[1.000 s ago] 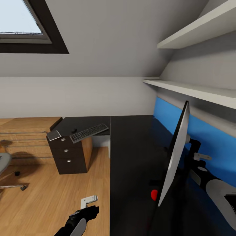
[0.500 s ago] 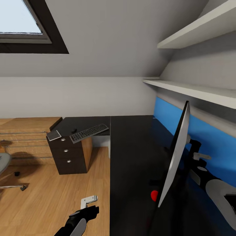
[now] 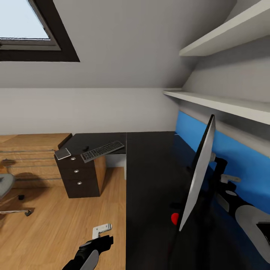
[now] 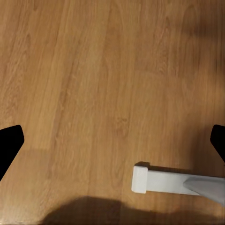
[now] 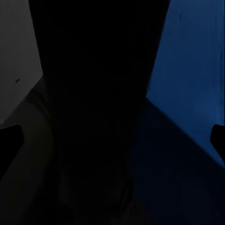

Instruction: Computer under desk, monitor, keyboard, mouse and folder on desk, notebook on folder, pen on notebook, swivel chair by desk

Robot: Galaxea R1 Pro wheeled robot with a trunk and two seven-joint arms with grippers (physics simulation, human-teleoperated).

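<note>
A: Where does the flat silver-backed monitor (image 3: 198,176) stand?

B: Edge-on over the black L-shaped worktop (image 3: 150,172), tilted, near the blue wall panel (image 3: 240,157). The right arm's dark wrist (image 3: 225,187) sits just behind it, between the screen and the panel.

A: Are the right fingers closed on it?

B: I cannot tell; the screen hides them in the head view, and the right wrist view is mostly dark, with the monitor's back (image 5: 93,93) close in front and the blue panel beside it.

A: And the left fingers (image 3: 102,228)?

B: Spread wide with nothing between them, hanging over the wooden plank floor (image 4: 93,84); two black fingertips show in the left wrist view.

A: The other things?

B: The grey slim keyboard (image 3: 102,150) lies at the far wing's front edge, overhanging it, the small dark mouse (image 3: 86,148) just beside it. A grey flat notebook (image 3: 62,153) rests on the dark three-drawer cabinet (image 3: 77,180). The grey swivel chair (image 3: 5,187) stands well apart on the floor. A small red object (image 3: 174,218) sits on the worktop at the monitor's foot.
</note>
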